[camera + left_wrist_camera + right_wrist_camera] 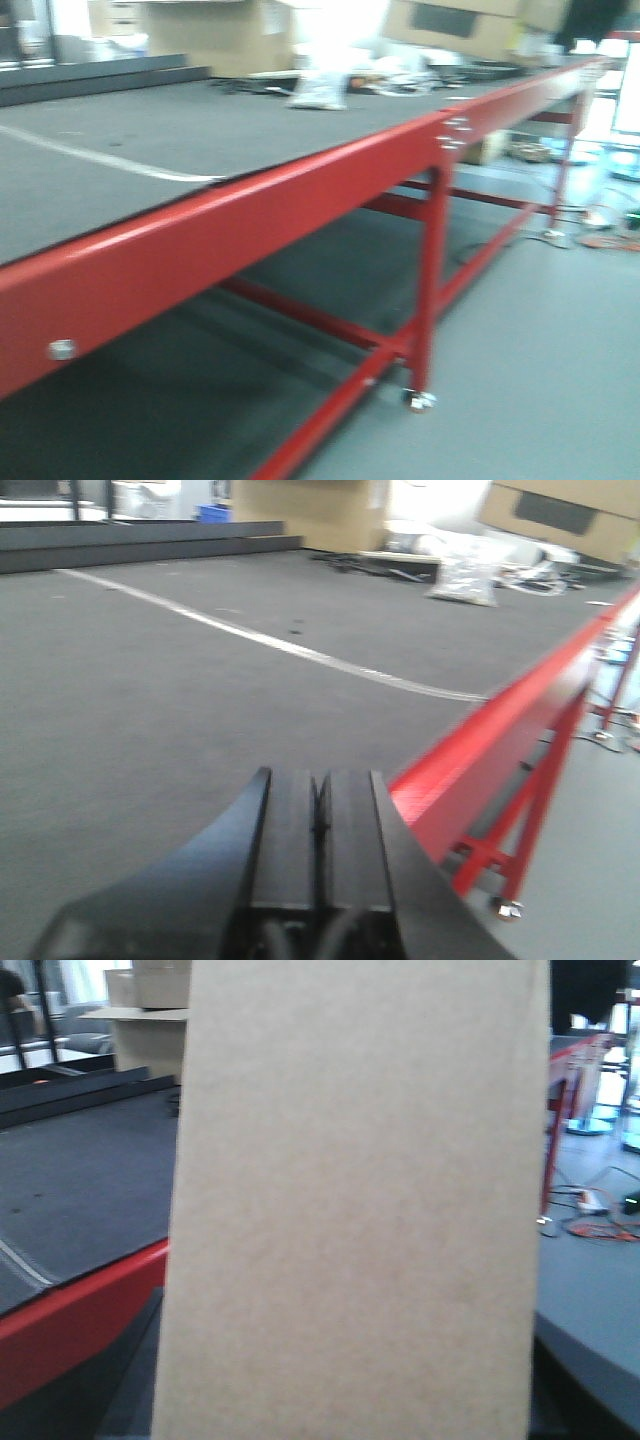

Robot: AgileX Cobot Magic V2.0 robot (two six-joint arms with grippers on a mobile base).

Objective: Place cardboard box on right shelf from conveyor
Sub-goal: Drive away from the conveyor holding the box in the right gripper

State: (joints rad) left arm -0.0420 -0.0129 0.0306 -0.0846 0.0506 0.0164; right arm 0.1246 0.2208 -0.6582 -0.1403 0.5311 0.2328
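Grey conveyor (150, 680) beneath tightly closed left fingers (287, 830)

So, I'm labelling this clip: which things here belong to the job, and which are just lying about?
Job:
cardboard box
conveyor

Lying about:
white plastic bag
brown carton
floor cables

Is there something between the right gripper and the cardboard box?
Nothing visible. In the right wrist view the cardboard box fills the middle of the picture, very near the camera, with no object before it. The jaws of the right gripper show only partly, at either side of the box, so contact with the box cannot be confirmed.
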